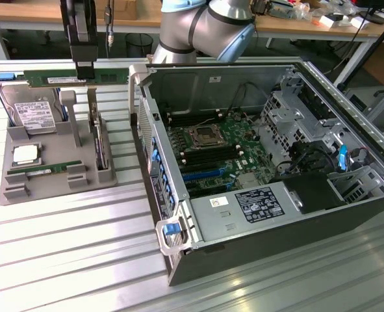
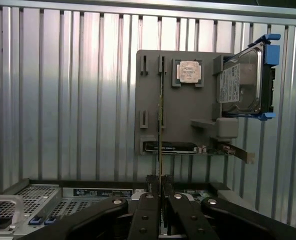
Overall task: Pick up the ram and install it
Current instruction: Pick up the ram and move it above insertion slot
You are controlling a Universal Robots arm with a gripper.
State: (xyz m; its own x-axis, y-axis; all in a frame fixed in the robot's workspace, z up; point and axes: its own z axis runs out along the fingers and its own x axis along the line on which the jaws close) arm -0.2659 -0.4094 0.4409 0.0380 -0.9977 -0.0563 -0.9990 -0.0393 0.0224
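Gripper (image 1: 84, 71) closed narrowly on the ram (image 1: 52, 78), pinching it near mid-length across its thin faces; likely so the stick hangs balanced and level rather than drooping at one end. Ram held clear above the grey tray (image 1: 55, 187), at the exterior view's left; close beside the computer case (image 1: 347, 92).

Wrist view: ram (image 2: 160, 125) seen edge-on, a thin line running out from between the fingers (image 2: 146, 215); its flat faces lie against the pads, which seems the firmer hold for so thin a board.

Second stick (image 1: 45, 170) stands on edge in its slot on the tray, near the hard drive (image 1: 29, 112); each part has its own recess, presumably for clean access.

Case lies open on its side, motherboard (image 1: 221, 140) facing up, presumably for reach from above; held stick not yet at the board.
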